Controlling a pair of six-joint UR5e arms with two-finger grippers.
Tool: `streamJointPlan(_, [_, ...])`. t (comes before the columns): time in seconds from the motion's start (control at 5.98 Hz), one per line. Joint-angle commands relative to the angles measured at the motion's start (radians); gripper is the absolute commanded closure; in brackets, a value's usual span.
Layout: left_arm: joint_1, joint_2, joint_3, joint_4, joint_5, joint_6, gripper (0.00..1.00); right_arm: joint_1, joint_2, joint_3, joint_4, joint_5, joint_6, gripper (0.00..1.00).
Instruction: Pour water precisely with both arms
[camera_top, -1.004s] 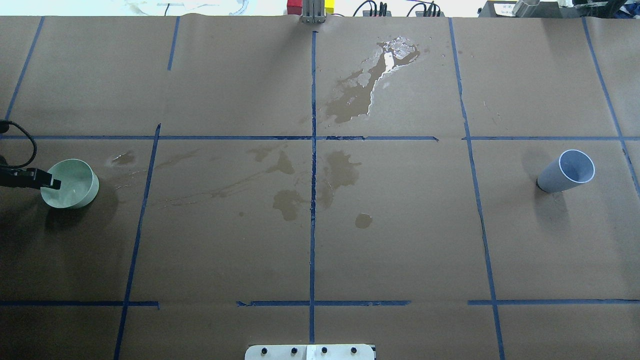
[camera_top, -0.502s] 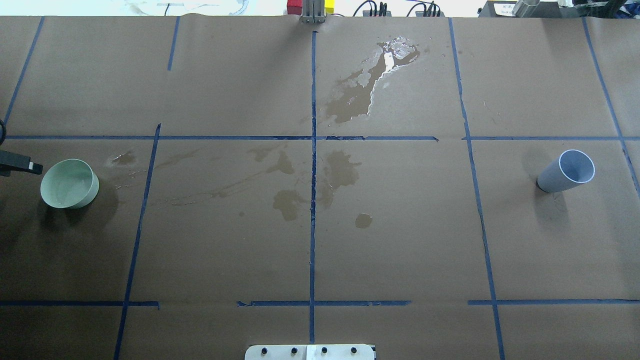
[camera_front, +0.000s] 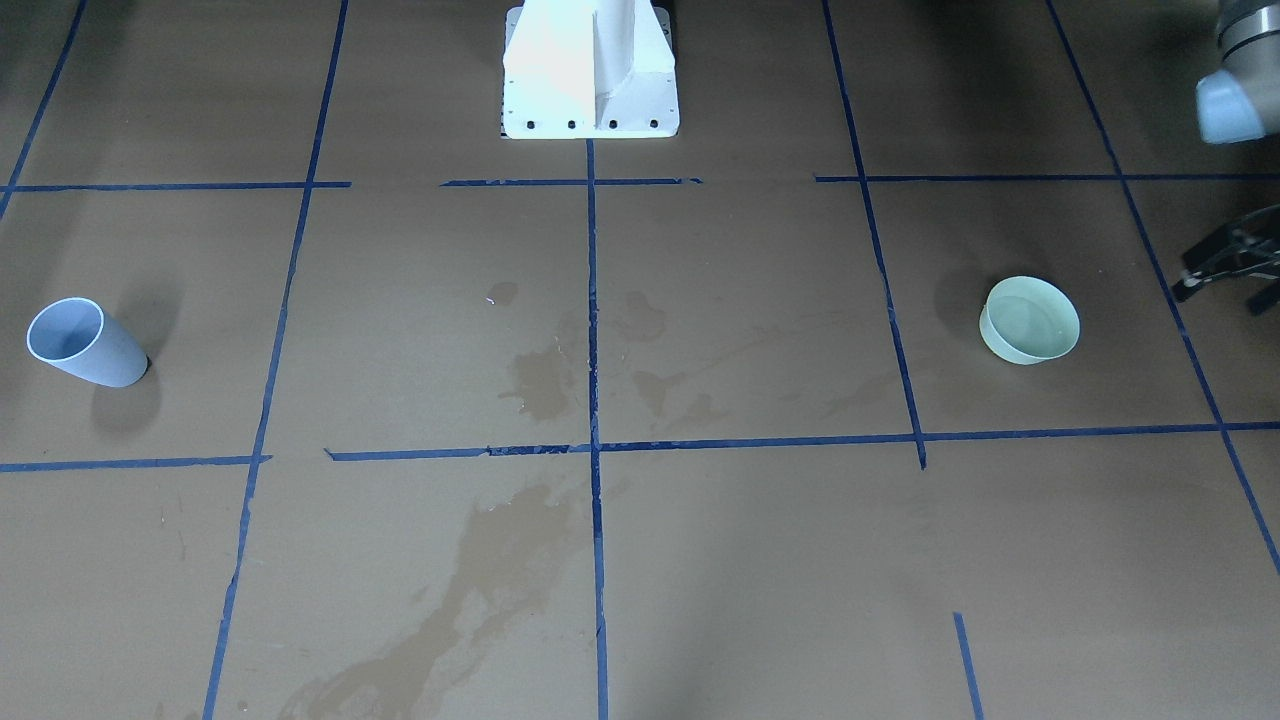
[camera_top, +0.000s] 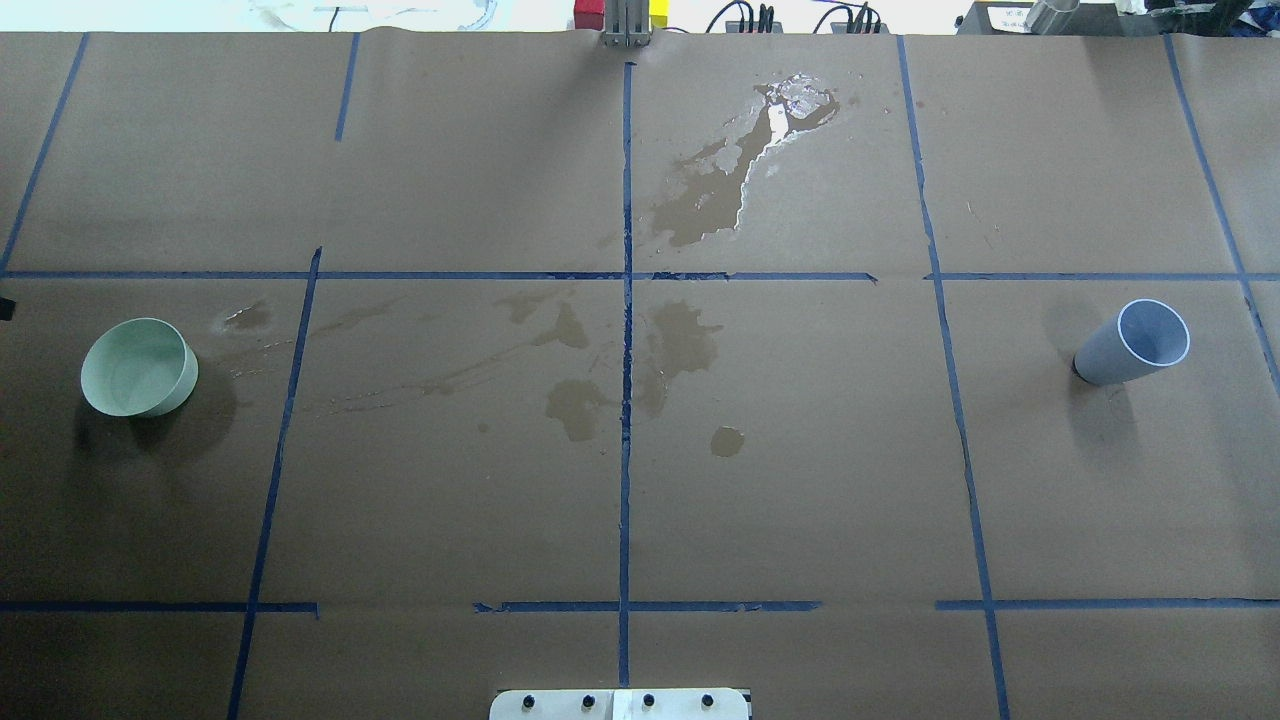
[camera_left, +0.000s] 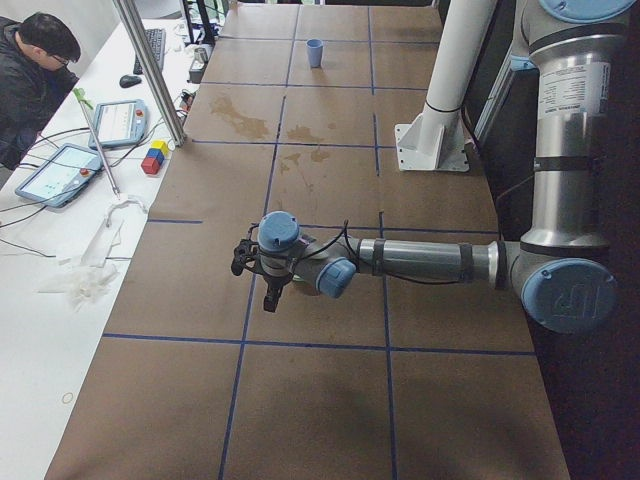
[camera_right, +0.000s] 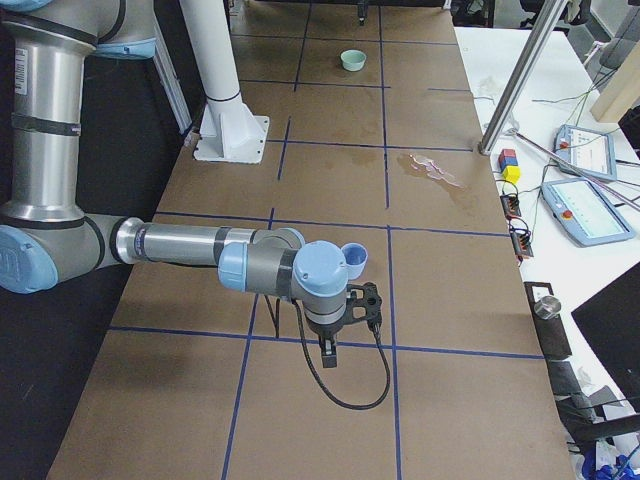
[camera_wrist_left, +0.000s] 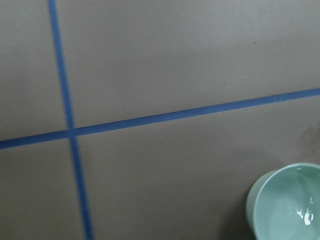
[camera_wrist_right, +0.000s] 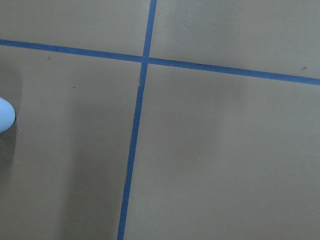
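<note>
1. The green bowl (camera_top: 138, 367) stands close to the table's left end, and the blue cup (camera_top: 1133, 343) stands upright close to its right end. They are well apart, each inside its own cell of the blue tape grid (camera_top: 626, 300).
2. A wide stretch of brown paper (camera_top: 450, 480) lies between them, marked by damp stains (camera_top: 680, 340) around the centre line. The white pedestal base (camera_front: 590, 70) sits at the robot's edge.
3. The left arm (camera_left: 420, 260) reaches high over the paper. The left gripper (camera_front: 1222, 295) hangs beyond the bowl's outer side, apart from it. Its fingers are spread and hold nothing. Its wrist camera catches the bowl only at the lower right corner.
4. The right arm (camera_right: 190, 245) is also held high. The right gripper (camera_right: 335, 335) points down over a tape line just beside the cup. I cannot tell how far its fingers are open.
5. The water (camera_wrist_left: 302, 215) lies in the bowl's bottom as a thin clear film with small white glints. More lies as a glossy rippled puddle (camera_top: 790, 100) near the far edge, beside the centre line.
</note>
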Motion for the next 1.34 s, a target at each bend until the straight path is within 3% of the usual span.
streamJointPlan(0.0, [-0.182, -0.007, -0.055, 0.371, 0.005, 0.372, 0.00, 0.001, 0.000, -0.001, -0.001, 0.000, -0.001, 0.00])
streamJointPlan(0.17, [-0.205, -0.007, -0.059, 0.421, 0.004, 0.400, 0.00, 0.000, 0.000, 0.000, -0.001, 0.000, 0.002, 0.00])
streamJointPlan(1.17, [-0.225, 0.042, -0.022, 0.389, 0.001, 0.393, 0.00, -0.005, -0.006, -0.006, -0.004, 0.005, 0.006, 0.00])
